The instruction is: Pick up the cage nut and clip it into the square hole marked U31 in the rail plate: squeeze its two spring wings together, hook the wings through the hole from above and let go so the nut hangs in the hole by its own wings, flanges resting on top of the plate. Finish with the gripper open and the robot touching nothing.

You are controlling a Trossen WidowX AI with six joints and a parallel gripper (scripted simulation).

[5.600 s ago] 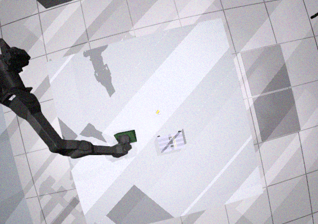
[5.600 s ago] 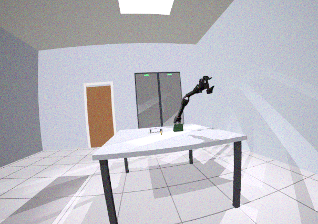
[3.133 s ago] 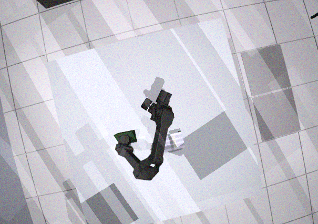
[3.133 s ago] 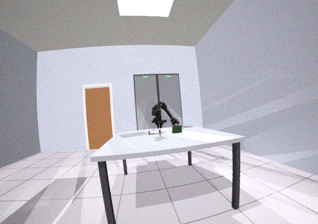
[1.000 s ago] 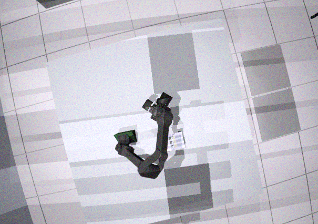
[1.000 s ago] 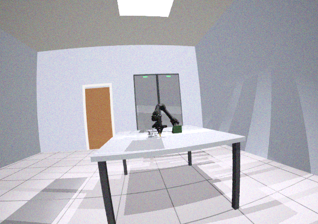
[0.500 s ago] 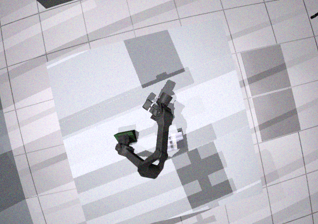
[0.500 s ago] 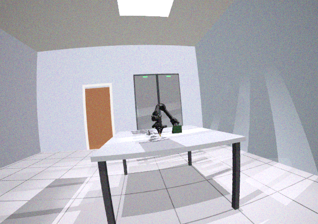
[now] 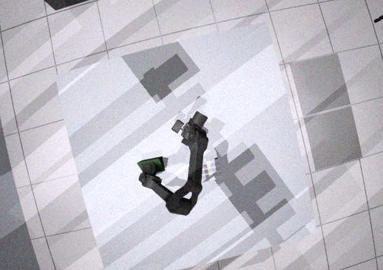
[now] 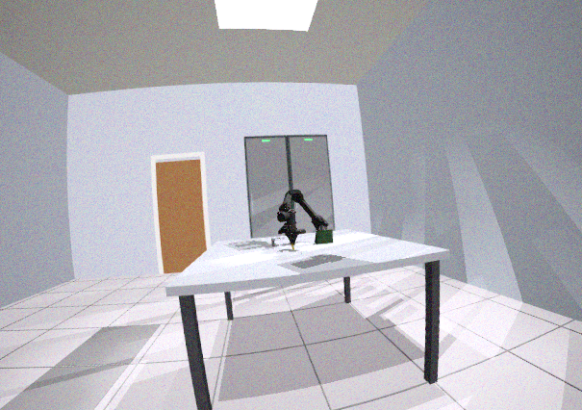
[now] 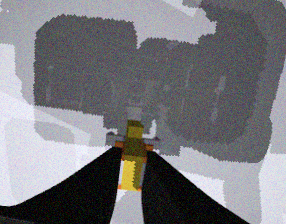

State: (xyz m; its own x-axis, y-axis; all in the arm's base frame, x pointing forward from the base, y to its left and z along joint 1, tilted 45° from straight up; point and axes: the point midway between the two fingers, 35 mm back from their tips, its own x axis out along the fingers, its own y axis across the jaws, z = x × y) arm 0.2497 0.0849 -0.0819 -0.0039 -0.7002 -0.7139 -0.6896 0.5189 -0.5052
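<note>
Your gripper [image 9: 179, 111] [image 10: 292, 243] [image 11: 131, 159] is clamped on the nut [image 10: 292, 246] [image 11: 129, 172], which sits between the fingertips, low over the table [image 10: 253, 276]. I judge the step is squeezing the wings. Next, you should keep this squeeze and lift straight. I cannot tell what the green box [image 9: 151, 163] [image 10: 323, 236] contains, if anything. The U31 hole I cannot make out.

The yellow-and-orange cage nut [image 10: 292, 246] [image 11: 133, 155] sits between the pincer's [image 10: 293, 242] [image 11: 132, 156] fingertips.
</note>
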